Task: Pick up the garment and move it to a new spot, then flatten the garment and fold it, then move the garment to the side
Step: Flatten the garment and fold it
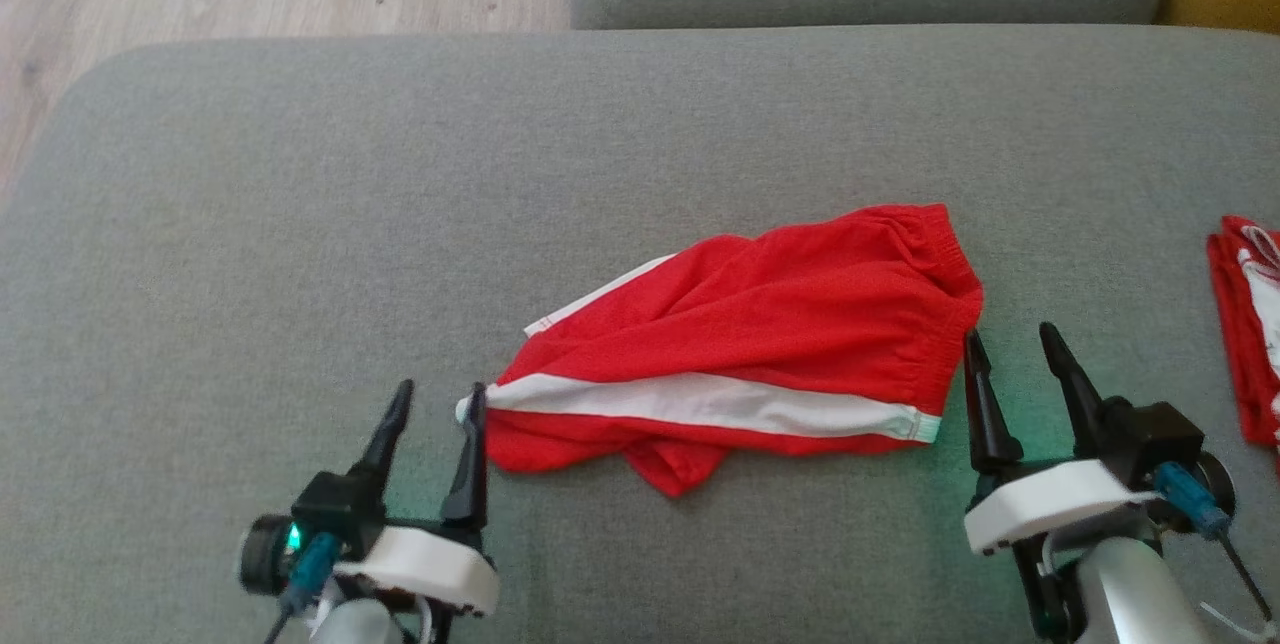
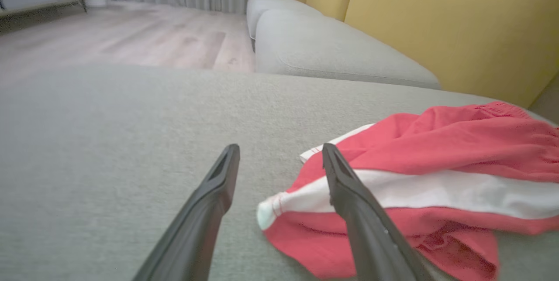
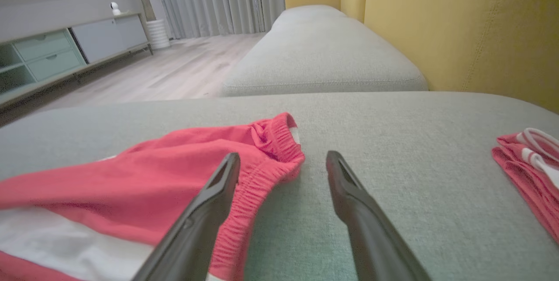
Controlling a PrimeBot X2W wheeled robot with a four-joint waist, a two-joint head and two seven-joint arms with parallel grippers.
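Check the red mesh-knit shorts [image 1: 760,324], white side stripe, gathered elastic waistband. You will find them crumpled rather than flat, lying lengthwise between the two grippers.

Waistband end: bunched, just ahead of the right gripper [image 1: 1008,332] and to its inner side, with the elastic edge close against the inner finger.

Hem end: the white stripe runs along the near side and ends in a pale pinched tip at the left gripper [image 1: 441,389], poking into the gap between its fingers. You cannot tell whether it touches them.

Far side: a second white edge peeks out. Near side: a loose red fold bulges out below the stripe.
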